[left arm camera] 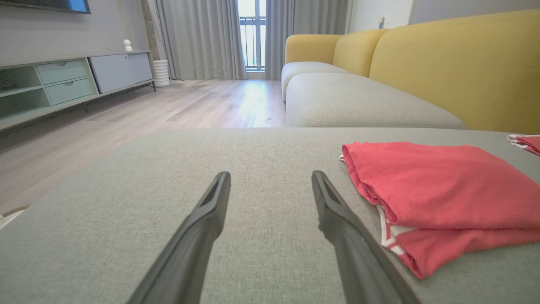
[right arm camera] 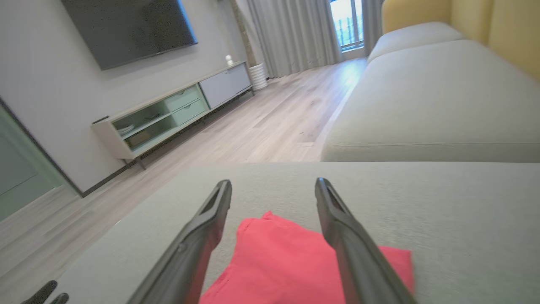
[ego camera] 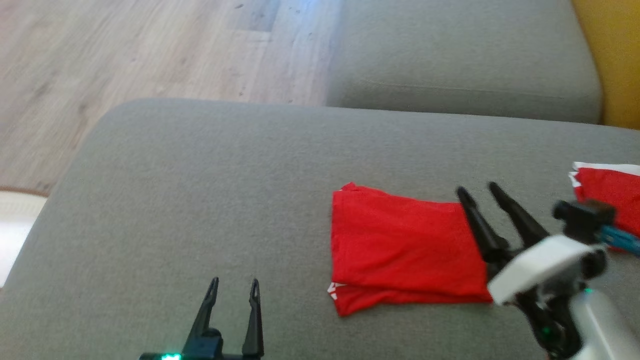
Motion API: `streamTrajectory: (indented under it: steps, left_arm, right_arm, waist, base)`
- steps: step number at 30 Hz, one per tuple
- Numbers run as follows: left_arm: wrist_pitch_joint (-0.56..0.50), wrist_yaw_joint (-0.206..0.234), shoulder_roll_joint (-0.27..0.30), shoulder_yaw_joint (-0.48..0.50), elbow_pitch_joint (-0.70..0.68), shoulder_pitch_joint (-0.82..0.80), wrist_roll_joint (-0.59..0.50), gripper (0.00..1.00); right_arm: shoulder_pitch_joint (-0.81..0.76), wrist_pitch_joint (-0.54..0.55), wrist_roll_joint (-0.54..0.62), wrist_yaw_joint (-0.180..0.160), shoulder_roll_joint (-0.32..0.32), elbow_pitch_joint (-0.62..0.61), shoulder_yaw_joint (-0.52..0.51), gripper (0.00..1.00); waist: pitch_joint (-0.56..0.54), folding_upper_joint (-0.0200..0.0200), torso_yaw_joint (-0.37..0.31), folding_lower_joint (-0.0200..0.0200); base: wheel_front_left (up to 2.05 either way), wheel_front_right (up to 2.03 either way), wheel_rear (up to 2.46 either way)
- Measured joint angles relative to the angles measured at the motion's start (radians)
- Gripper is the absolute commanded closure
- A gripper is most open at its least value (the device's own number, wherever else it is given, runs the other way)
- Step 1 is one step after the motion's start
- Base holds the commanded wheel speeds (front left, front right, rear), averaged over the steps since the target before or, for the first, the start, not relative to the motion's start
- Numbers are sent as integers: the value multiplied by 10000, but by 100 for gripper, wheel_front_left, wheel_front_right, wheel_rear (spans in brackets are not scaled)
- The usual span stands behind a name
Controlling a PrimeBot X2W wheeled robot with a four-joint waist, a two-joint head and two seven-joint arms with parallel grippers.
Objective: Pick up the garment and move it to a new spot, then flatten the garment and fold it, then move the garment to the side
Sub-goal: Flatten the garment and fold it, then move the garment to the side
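Lying folded, red garment (ego camera: 405, 245) shows white trim (ego camera: 332, 289)

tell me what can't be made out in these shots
Second red cloth, head view: cut off by the right edge, partly behind the right arm.
Right gripper, head view: motion-blurred.
Folded garment, right wrist view: near part cut by the bottom edge, crossed by the fingers.

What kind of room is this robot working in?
Most likely a home living room: a yellow-backed sofa, a wall TV above a low cabinet, and long curtains.
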State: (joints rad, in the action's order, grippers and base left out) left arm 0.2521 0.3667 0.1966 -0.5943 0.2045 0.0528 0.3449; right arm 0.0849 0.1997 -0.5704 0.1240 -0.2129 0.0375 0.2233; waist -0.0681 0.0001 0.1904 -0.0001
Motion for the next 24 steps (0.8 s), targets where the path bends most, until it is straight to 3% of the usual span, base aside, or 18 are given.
streamTrajectory:
  steps: [7,17,24]
  left_arm:
    - [0,132,21,418,-715,652,-117,0]
    - [0,104,71,798,-1492,1708,-585,0]
    - [0,-71,65,1093,-1789,2266,-918,0]
  right_arm:
    - [-1578,-1670,867,0,-476,-96,-1233,0]
    - [-2901,-3948,2454,0,-343,945,-984,0]
    - [-3428,-4416,2957,0,127,1482,-1026,0]
  waist:
    - [-244,0,-679,0]
    - [-722,0,-1275,0]
    - [-1033,0,-1516,0]
  base:
    - [0,0,0]
    - [0,0,0]
    - [0,0,0]
